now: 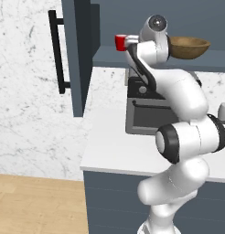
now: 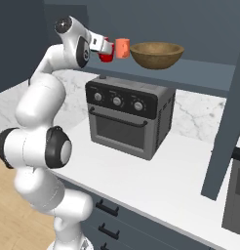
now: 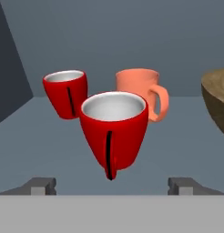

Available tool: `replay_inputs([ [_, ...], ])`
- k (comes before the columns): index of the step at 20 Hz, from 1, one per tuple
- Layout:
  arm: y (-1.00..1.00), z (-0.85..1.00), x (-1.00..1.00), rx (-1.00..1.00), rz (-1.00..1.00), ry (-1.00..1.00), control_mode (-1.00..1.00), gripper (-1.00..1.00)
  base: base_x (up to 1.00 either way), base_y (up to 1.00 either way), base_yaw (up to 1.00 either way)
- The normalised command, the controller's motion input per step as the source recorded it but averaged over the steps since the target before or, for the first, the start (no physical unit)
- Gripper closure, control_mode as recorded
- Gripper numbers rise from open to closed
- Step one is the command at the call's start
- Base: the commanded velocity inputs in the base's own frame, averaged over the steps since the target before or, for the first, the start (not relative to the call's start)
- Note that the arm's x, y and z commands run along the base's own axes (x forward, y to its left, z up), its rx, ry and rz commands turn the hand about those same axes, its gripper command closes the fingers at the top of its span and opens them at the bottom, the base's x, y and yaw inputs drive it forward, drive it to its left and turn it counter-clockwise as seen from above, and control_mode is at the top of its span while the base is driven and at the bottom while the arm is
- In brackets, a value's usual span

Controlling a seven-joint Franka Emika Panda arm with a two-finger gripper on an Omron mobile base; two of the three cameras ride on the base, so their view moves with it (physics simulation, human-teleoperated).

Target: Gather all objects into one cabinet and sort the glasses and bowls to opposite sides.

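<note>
**Hand view: red mug set down, jaws apart**

Hand view puts the near red mug (image 3: 114,132) dead centre on the cabinet (image 3: 186,41) shelf, upright, pale inside showing, dark handle facing the camera. Behind it to the left, a second red mug (image 3: 66,93); behind to the right, just beside it, the orange mug (image 3: 141,93) with handle turned right. At the right edge, well apart from the mugs, the rim of the wooden bowl (image 3: 218,98).

Gripper (image 3: 112,184) spread wide, fingertips (image 3: 41,185) standing either side of the near mug and below it in the picture, clamped on nothing, not touching the mug as far as can be told.

Judged as the release of a mug onto the mug side of the shelf: all three mugs grouped at one end, bowl at the other, so the sorting looks close to finished. Next move calls for a straight pull-back along the hand's own line, jaws kept wide, no sideways drift that could knock the near mug into the two behind it.

Right base view shows the arm reaching high and forward from the base, forearm angled up to shelf height over the toaster oven (image 2: 127,119), hand roughly level and pointing into the cabinet. Left base view shows the door (image 1: 77,55) swung open to the left.
</note>
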Motion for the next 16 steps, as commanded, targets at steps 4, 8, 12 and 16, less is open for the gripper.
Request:
replay_inputs([
  [4,0.0,0.0,-1.0,0.0,0.0,-0.08,-1.0,-1.0,0.0,0.0,0.0],
  [8,0.0,0.0,-1.0,0.0,0.0,-0.11,-1.0,-1.0,0.0,0.0,0.0],
  [12,-0.01,0.07,-1.0,0.0,0.0,-0.13,-1.0,-1.0,0.0,0.0,0.0],
  [16,-0.06,0.16,-1.0,0.0,0.0,-0.11,-1.0,-1.0,0.0,0.0,0.0],
])
